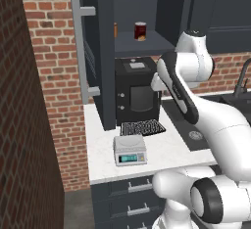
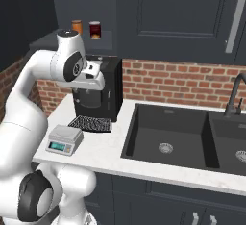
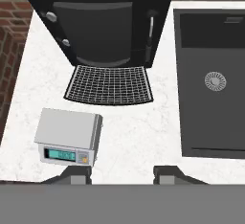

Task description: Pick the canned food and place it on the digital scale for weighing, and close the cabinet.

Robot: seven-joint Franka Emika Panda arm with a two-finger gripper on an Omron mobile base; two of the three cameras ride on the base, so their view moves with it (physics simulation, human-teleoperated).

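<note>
The canned food [image 1: 140, 31] [image 2: 95, 29], dark red with a silver rim, stands upright on the shelf of the open cabinet [image 1: 147, 44]. Its navy door [image 1: 104, 52] swings out to the left, and the light-grey bar handle [image 1: 78, 47] faces me. On the white counter sits the digital scale [image 1: 130, 149] [image 2: 65, 139] [image 3: 68, 134], its teal display lit and its top bare. My gripper [image 3: 123, 174] hangs open above the counter, just right of the scale and well below the can, with nothing between its fingers [image 3: 79, 173].
An orange item [image 1: 115, 30] [image 2: 77, 26] stands left of the can on the shelf. A black box appliance [image 1: 137, 91] [image 3: 103, 22] sits under the cabinet with a ribbed mat [image 3: 109, 85] before it. The dark sink [image 2: 166, 137] and a faucet [image 2: 235, 96] lie to the right. A brick wall [image 1: 49, 76] bounds the left.
</note>
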